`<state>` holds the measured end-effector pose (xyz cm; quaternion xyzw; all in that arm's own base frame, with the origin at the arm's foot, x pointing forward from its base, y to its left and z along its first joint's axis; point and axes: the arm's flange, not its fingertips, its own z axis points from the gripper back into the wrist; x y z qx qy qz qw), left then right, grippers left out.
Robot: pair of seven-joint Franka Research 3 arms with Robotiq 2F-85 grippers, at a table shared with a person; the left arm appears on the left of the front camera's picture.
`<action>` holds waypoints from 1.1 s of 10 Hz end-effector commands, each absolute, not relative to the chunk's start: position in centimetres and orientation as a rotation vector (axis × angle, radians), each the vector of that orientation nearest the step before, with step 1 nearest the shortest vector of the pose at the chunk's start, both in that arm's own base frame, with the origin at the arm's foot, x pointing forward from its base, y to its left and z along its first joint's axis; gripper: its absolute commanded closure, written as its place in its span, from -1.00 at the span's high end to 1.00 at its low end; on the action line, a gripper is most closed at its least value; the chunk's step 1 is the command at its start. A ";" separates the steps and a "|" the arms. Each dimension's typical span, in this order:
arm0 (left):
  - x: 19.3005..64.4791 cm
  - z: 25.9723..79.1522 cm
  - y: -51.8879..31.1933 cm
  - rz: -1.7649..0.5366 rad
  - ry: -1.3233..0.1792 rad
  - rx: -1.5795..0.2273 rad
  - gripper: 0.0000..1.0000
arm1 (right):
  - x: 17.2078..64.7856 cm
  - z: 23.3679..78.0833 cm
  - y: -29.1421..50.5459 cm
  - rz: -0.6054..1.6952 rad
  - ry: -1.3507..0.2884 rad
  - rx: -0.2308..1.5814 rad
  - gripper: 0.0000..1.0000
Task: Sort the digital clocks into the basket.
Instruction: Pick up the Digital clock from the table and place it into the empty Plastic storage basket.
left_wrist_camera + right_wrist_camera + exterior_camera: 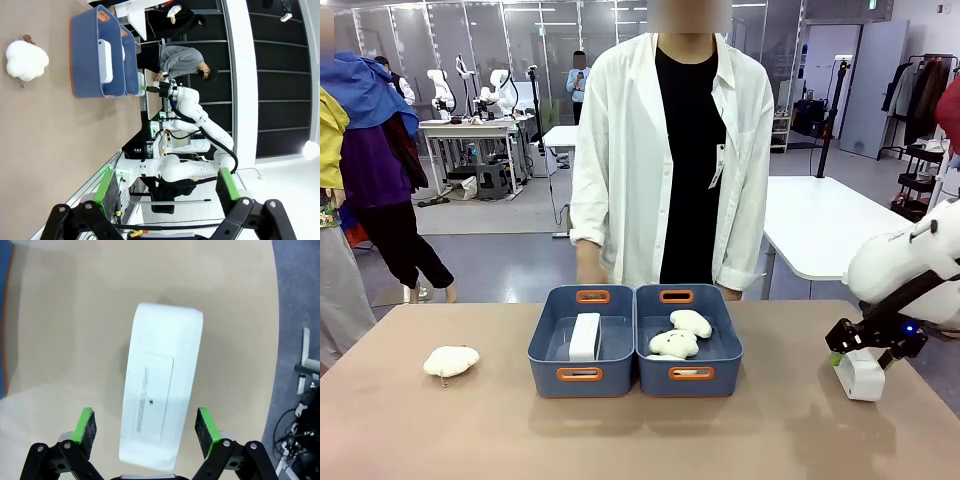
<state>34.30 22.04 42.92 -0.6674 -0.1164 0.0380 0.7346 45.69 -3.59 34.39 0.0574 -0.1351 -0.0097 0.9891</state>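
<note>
Two digital clocks logged. Digital clock A (585, 336) inside the left blue basket (545, 375), long axis running from the robot's side toward the person (670, 150), parallel to the bin's side walls. Digital clock B (160, 390) flat on the surface (720, 430) at the robot's right, well apart from both bins, labelled face up. In the right wrist view, long axis along the fingers' direction, far end leaning slightly to picture right. Right gripper (145, 432) straddling the near end of B, fingers wide, green pads (86, 431) on either side; one pad clear of the clock, the other just beside its edge, contact not discernible. Left gripper (167, 192) above the surface, fingers wide, nothing between. Right blue bin (655, 375) holding two cream plush toys (677, 342); third plush (451, 361) on the surface at left.
</note>
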 end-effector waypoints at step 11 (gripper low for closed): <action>33.8 43.2 21.9 0.103 -0.246 -1.446 1.00 | 47.2 33.5 -2.2 -0.023 -0.279 0.117 -1.00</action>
